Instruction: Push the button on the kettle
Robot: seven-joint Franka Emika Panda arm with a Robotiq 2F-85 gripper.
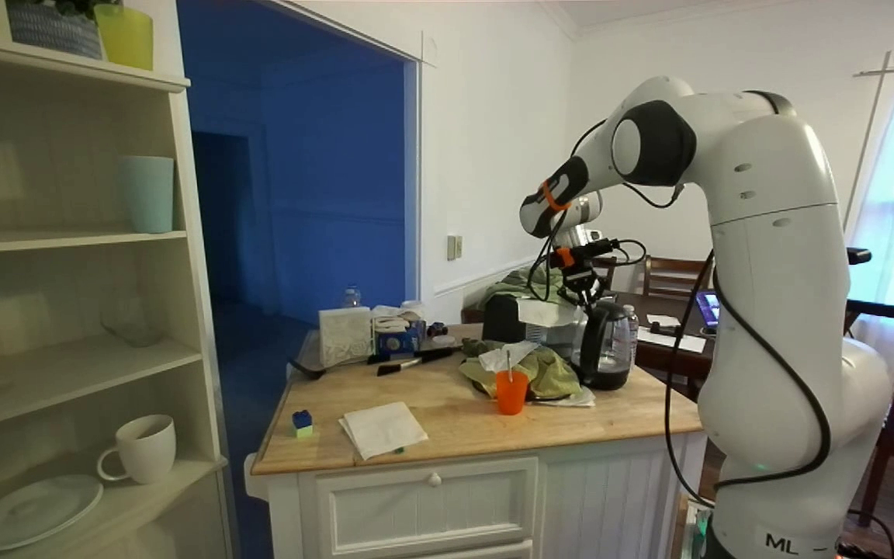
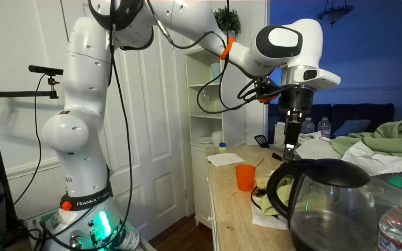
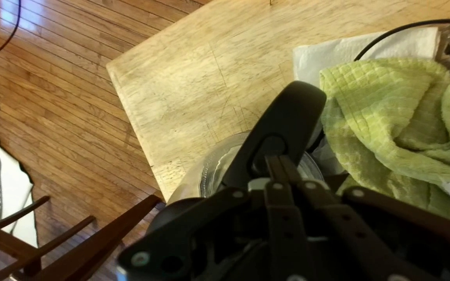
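Note:
The kettle (image 1: 610, 349) has a clear glass body with a black lid, base and handle. It stands upright at the counter's end and also shows in an exterior view (image 2: 332, 212). In the wrist view its black handle (image 3: 301, 103) carries a rounded dark button (image 3: 273, 145). My gripper (image 3: 279, 159) is shut, with its fingertips together and nothing between them. The fingertips overlap the lower part of the button in the wrist view. In an exterior view the gripper (image 2: 288, 155) points down at the top of the handle; whether it touches, I cannot tell.
An orange cup (image 1: 511, 392) and a green cloth (image 3: 381, 117) lie beside the kettle. A water bottle (image 2: 401, 226) stands close to it. A black boxy appliance (image 1: 552, 312) sits behind. A black cord (image 3: 400, 29) crosses a paper towel (image 3: 338, 50).

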